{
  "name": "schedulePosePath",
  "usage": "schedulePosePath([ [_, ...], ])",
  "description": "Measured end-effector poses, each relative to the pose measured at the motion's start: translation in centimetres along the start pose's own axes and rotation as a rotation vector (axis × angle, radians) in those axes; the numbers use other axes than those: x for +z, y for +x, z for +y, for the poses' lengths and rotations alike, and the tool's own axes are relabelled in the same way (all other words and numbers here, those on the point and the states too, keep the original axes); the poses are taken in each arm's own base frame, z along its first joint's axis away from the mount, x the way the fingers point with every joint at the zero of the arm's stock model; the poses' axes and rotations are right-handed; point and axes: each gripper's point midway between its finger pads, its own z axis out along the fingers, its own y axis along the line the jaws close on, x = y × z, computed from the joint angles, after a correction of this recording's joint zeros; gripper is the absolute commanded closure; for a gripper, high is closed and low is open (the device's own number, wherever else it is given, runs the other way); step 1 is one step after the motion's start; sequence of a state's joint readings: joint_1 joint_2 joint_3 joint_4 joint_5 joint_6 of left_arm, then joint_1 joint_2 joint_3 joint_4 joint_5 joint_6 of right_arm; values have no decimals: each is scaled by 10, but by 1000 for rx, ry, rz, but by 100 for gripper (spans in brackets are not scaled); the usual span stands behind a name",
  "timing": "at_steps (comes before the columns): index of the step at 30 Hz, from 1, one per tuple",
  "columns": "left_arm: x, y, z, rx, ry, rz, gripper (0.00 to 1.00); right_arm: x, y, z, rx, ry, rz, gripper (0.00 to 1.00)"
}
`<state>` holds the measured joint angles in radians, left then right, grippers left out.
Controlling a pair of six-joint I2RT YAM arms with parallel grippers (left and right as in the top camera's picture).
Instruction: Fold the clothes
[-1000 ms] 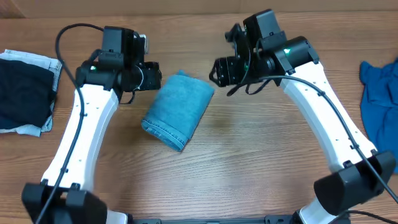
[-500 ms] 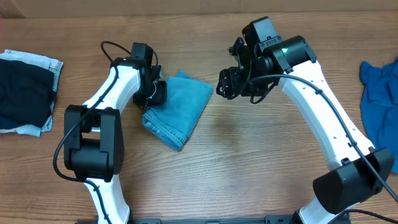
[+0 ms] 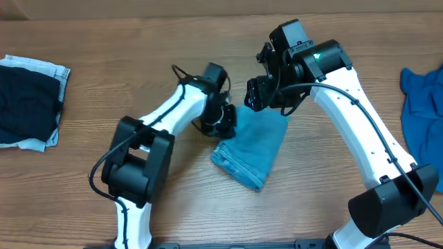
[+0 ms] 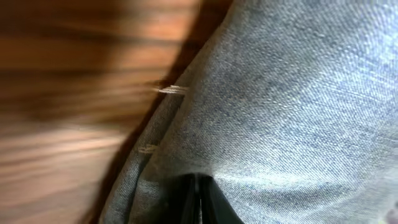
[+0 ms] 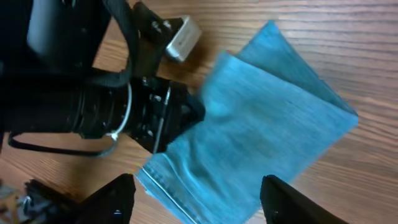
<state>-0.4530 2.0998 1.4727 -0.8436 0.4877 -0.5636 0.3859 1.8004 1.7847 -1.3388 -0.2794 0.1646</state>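
The clothes in play are one folded light-blue denim bundle [image 3: 252, 149] lying in the middle of the table. My left gripper [image 3: 226, 120] is at the bundle's left edge, shut on a fold of the denim. In the left wrist view the cloth [image 4: 292, 93] fills the right part of the frame and the fingers [image 4: 200, 196] pinch together with fabric between them. High above the bundle's far end hovers my right gripper [image 3: 266, 97], open. The right wrist view shows the denim [image 5: 255, 137] below and between its spread fingertips [image 5: 118, 199], with the left gripper [image 5: 180, 112] at the cloth's edge.
A dark navy piece lying on pale denim [image 3: 28, 104] sits at the table's far left. A brighter blue garment [image 3: 422, 97] lies crumpled at the right edge. Both arms cross the middle of the table.
My left gripper went from open to shut on the bundle's edge and carried the bundle rightward to the table's centre. The right gripper has stayed almost where it was.
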Motion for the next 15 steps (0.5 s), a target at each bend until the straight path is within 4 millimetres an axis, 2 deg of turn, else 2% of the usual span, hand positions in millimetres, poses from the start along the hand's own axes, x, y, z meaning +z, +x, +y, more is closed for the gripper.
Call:
schedulePosePath([
  [2, 1, 1, -3, -27, 8, 4, 80, -1, 0, -3, 22, 4, 3, 25],
  [4, -2, -1, -2, -43, 22, 7, 74, -4, -4, -16, 86, 11, -7, 20],
  [7, -9, -6, -1, -10, 46, -5, 65, -15, -12, -51, 221, 26, -33, 14],
  [9, -28, -13, -4, 56, 68, -52, 60, -26, -11, -83, 335, 35, -37, 9],
  [12, -76, -28, -19, 194, 109, -174, 55, -37, -6, -113, 447, 36, -36, 8],
  [13, -98, -32, -27, 252, 124, -232, 55, -41, -3, -123, 483, 37, -33, 8],
  [14, -129, -33, -40, 332, 142, -312, 55, -45, -1, -131, 512, 38, -34, 7],
  [15, -147, -32, -48, 382, 152, -357, 56, -47, 0, -137, 529, 40, -35, 7],
])
